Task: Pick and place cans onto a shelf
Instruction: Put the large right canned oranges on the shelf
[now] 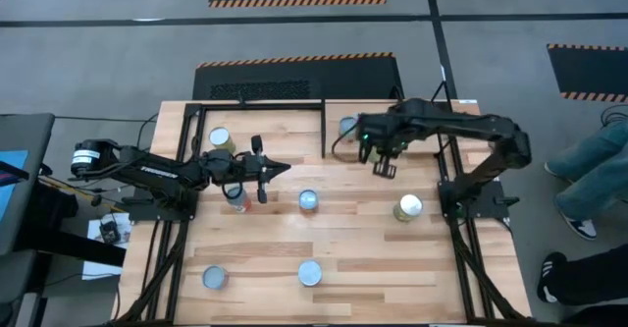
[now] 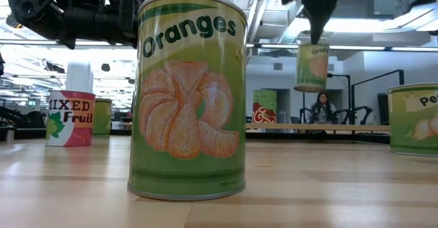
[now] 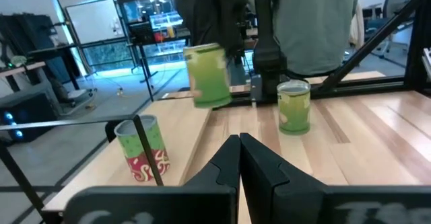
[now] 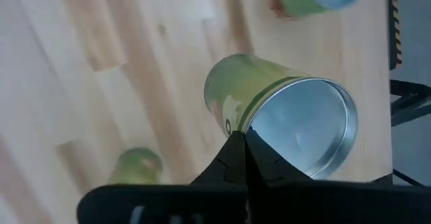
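The right hand [image 4: 244, 140] is pinching shut on the rim of a green can [image 4: 283, 109], holding it in the air above the back of the table [image 1: 363, 248]. The can is hanging slightly tilted, and its shiny silver rim is showing beside the fingers. The left hand [image 1: 280, 168] is hovering over the middle left of the table, fingers pressed together and holding nothing.

The lifted can is open at the top, so its bare silver inside is showing. The shelf [image 1: 285, 131], a light panel to the right of the black bars at the back right, is carrying one can [image 1: 221, 137] with a green and red label.

Eight cans are showing in all, counting the lifted one. One [image 1: 348, 128] is standing inside the black bars at the back left. A red-labelled one [image 1: 240, 204] is standing just beside the left arm. Two are sitting mid-table, one [image 1: 309, 200] in the centre and one [image 1: 408, 207] to the right. Two more [image 1: 215, 278] [image 1: 310, 272] are standing near the front edge.

In the low view, the nearest can [image 2: 188, 94] is wearing a yellow-green label reading "Oranges" over a picture of orange segments.
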